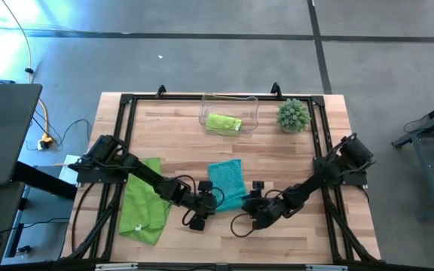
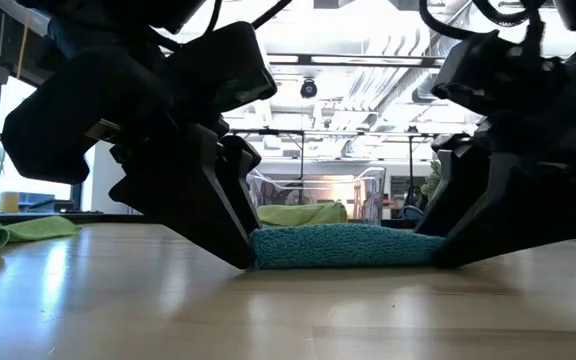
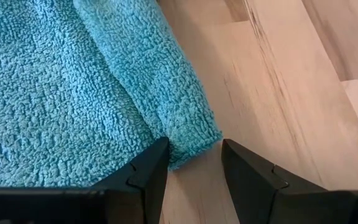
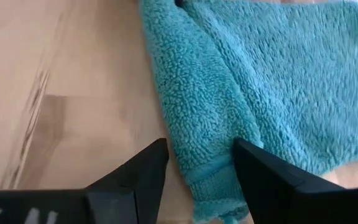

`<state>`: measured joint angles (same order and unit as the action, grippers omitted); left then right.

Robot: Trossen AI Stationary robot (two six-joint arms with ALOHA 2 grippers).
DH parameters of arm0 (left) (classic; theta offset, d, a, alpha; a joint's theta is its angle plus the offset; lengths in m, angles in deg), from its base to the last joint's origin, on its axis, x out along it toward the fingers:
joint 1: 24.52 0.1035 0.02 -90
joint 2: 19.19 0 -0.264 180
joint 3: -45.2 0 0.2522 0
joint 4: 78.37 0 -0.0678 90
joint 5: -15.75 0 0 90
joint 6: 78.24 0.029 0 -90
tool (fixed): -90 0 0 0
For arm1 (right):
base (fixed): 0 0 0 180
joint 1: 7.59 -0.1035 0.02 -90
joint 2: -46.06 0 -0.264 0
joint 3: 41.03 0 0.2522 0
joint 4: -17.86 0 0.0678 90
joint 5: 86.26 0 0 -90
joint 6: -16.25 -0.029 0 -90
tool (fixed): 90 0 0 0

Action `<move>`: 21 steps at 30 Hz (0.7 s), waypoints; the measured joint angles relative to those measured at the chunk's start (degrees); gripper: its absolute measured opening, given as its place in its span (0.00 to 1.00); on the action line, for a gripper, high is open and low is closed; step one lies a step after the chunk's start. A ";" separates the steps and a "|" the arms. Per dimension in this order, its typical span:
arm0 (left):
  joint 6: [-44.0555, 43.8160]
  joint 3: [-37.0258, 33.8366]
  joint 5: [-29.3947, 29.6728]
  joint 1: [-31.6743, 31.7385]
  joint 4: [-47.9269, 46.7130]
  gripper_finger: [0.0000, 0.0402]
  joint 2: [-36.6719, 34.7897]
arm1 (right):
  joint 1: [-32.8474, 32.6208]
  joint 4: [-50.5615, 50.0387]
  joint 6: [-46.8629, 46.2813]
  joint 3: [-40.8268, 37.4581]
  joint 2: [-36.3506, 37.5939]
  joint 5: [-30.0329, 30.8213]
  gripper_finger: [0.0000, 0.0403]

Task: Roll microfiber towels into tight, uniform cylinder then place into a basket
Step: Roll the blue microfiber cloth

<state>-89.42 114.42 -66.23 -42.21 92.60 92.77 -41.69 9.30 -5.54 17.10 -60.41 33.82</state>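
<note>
Teal towel [image 1: 227, 181] between both hands, seemingly.

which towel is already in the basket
The rolled lime green towel lies inside the clear basket; the teal towel and other green towel lie flat on the table.

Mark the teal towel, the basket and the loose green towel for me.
Teal towel [image 1: 227, 181], high view, middle of the cloth.
Basket [image 1: 203, 114], high view, left wall.
Green towel [image 1: 140, 207], high view, middle of the loose cloth beside the left arm.
</note>
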 joint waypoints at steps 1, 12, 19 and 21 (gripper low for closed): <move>-0.52 0.00 0.01 0.00 0.01 0.35 0.00 | 0.00 -1.26 -2.51 0.05 -0.04 -0.17 0.45; -2.35 -0.24 5.15 -0.80 -1.84 0.35 -1.72 | -0.39 -4.09 -14.01 0.10 0.09 -2.66 0.22; 0.69 -0.16 10.47 -3.27 -3.22 0.35 -5.74 | -0.36 -3.75 -17.60 -0.05 0.27 -3.08 0.02; 0.85 -0.15 10.55 -4.24 -3.35 0.35 -6.86 | -0.05 -3.46 -20.04 -0.05 0.42 -3.99 0.02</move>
<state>-88.56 114.27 -55.68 -46.45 89.26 85.91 -41.74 5.83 -25.58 17.05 -60.00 29.83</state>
